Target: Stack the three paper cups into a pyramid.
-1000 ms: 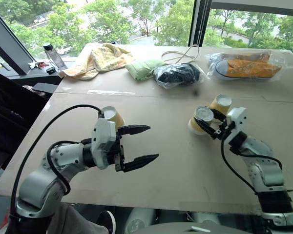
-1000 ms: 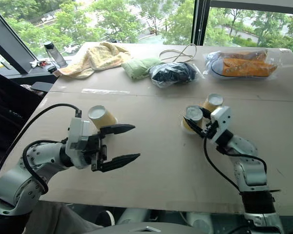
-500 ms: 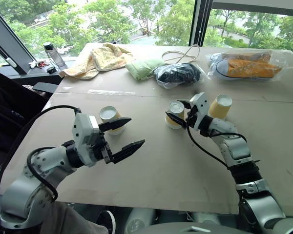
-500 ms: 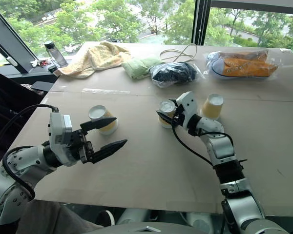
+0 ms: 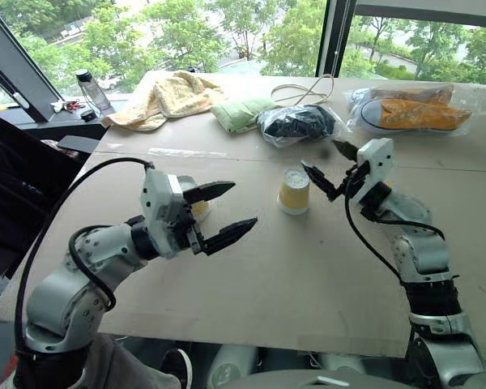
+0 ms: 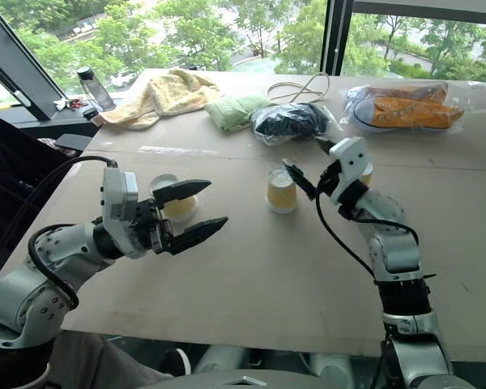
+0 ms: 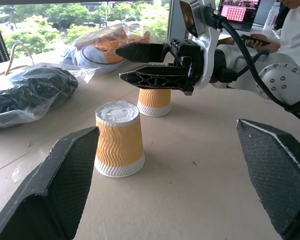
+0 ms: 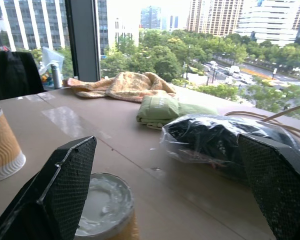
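Note:
Three yellow-orange paper cups stand upside down on the brown table [image 5: 324, 275]. The middle cup [image 5: 294, 190] stands free, and my right gripper [image 5: 319, 154] hangs open just above and to the right of it, holding nothing. From the right wrist view this cup [image 8: 105, 210] sits below my open fingers [image 8: 65, 185]. A second cup [image 6: 366, 173] peeks out behind the right gripper, also visible in the left wrist view [image 7: 155, 101]. The third cup [image 6: 174, 207] sits at the left, partly hidden behind my left gripper [image 5: 245, 204], which is open, empty and pointing toward the middle cup [image 7: 119, 139].
Along the far side of the table lie a yellow towel [image 5: 166, 97], a green cloth [image 5: 239, 113], a black bag [image 5: 296, 123], a looped cord [image 5: 304, 91] and orange sneakers in clear plastic [image 5: 413, 113]. A water bottle [image 5: 87, 89] stands far left. A person [image 7: 295, 25] sits beyond the table.
My right gripper carried a cup leftward away from the other cup, set it down at mid table, opened and rose off it. The left gripper edged forward, still open.

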### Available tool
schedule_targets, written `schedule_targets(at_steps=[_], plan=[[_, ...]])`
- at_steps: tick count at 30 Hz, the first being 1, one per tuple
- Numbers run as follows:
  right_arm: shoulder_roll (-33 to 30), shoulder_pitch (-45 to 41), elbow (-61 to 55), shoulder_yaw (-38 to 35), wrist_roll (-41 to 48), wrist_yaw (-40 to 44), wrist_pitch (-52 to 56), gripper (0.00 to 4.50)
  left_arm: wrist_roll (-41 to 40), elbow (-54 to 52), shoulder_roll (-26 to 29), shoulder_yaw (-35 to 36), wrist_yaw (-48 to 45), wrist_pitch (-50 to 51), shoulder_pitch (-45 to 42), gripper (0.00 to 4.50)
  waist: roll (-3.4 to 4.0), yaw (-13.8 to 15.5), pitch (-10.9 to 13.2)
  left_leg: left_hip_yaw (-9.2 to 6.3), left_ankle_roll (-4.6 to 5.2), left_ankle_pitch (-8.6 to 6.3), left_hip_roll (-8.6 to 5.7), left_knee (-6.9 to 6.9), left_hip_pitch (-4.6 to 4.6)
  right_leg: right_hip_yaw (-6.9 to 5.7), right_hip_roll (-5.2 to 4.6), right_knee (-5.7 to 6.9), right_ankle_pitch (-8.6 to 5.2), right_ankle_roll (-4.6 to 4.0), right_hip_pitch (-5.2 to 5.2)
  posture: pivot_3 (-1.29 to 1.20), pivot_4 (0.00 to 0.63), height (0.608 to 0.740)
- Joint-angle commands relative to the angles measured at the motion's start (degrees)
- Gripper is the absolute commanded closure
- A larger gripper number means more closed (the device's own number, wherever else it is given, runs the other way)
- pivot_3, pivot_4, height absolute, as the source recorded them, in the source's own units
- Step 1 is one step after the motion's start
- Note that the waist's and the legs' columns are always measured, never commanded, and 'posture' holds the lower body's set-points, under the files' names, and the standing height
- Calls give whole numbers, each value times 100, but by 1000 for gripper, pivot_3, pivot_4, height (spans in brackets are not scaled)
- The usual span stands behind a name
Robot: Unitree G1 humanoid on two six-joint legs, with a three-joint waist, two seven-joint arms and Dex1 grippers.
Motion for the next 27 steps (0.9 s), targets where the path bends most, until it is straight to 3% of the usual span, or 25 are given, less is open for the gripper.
schedule_targets(at_steps=[1, 10, 18, 21, 24, 27], plan=[[-139, 140, -90, -330, -220, -339, -277, 47, -50, 85, -77, -145, 78, 112, -276, 0, -1, -25, 0, 0, 0, 0, 0, 0, 0, 0, 1, 0, 0, 0, -1, 0, 150, 740], [-135, 249, 746, -464, -398, -599, -511, 47, 267, 361, -169, -471, 223, 285, -952, 0, -3, -121, 1, 6, -6, 6, 4, -3, 1, 7, 4, 15, 0, -1, -3, 0, 150, 740], [-4, 126, 1280, -522, -306, -626, -533, 47, 255, 84, -179, -547, 285, 397, -1043, 0, -3, -142, 1, 6, -6, 6, 4, -3, 2, 8, 4, 15, 0, 0, -3, 0, 150, 740], [9, 100, 1322, -531, -263, -613, -609, 817, 268, 57, -177, -554, 284, 407, -1051, 0, -3, -142, 1, 6, -6, 6, 4, -3, 1, 9, 4, 15, 0, 0, -3, 0, 150, 740], [24, 111, 1276, -517, -210, -581, -640, 2144, 299, 73, -176, -564, 272, 401, -1060, 0, -3, -142, 1, 6, -6, 6, 4, -3, 1, 8, 4, 15, 0, 0, -3, 0, 150, 740], [14, 166, 1137, -456, -154, -474, -631, 2175, 332, 76, -157, -569, 234, 373, -1030, 0, -3, -143, 1, 6, -6, 6, 4, -3, 1, 8, 4, 15, 0, 0, -3, 0, 150, 740]])
